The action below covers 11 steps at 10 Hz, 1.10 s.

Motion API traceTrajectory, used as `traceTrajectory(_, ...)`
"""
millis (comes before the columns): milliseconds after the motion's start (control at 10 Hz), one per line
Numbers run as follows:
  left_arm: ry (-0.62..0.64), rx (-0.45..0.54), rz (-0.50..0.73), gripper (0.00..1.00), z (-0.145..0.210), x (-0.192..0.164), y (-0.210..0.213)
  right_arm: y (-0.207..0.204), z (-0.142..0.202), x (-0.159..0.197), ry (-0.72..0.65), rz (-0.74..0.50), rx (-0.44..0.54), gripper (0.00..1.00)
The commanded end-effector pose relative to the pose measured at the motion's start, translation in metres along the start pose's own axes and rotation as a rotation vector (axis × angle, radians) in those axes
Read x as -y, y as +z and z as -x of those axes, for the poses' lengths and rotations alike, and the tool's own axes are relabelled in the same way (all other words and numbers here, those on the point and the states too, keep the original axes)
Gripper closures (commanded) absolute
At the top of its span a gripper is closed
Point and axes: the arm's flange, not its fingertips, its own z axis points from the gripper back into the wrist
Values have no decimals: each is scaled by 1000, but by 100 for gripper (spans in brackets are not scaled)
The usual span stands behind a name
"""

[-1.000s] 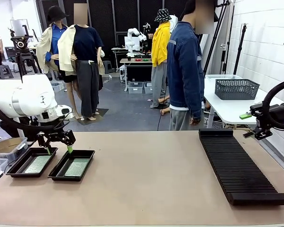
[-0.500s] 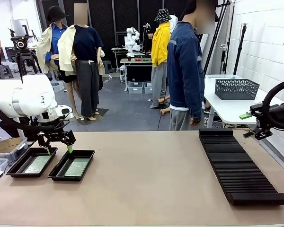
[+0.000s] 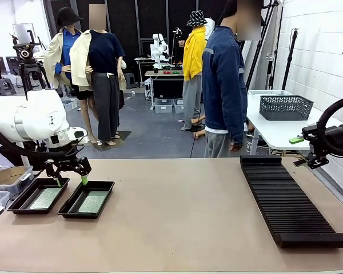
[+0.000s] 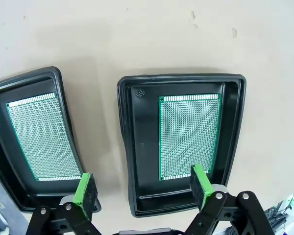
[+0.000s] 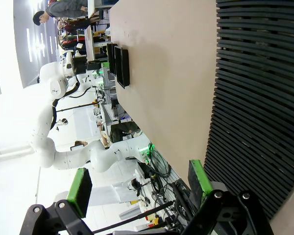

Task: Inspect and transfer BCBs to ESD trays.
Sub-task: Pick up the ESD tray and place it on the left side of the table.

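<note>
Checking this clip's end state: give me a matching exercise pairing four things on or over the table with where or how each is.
Things:
1. left pincer
2. right pincer
3. slotted rack
4. circuit boards

States:
A. lying flat, one in each black tray
B. open, above the trays' far rims
C. lying on the table's right side
D. open, beyond the rack's far right corner

Pairs: 1-B, 2-D, 3-C, 4-A
</note>
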Motion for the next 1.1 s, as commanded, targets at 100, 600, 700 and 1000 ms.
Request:
traceTrajectory(100, -1, 2, -2, 0, 1, -1, 1, -3, 3, -1, 18, 6, 8, 0)
traceTrajectory(600, -15, 14, 77, 0, 8, -1, 14, -3, 3, -1, 18, 6, 8, 0)
traceTrajectory(700, -27, 14, 154, 0, 14, -4, 27, -3, 3, -1, 18, 6, 8, 0)
traceTrajectory(1000, -82, 26, 367, 0, 22, -38, 72, -3, 3, -1, 18, 6, 8, 0)
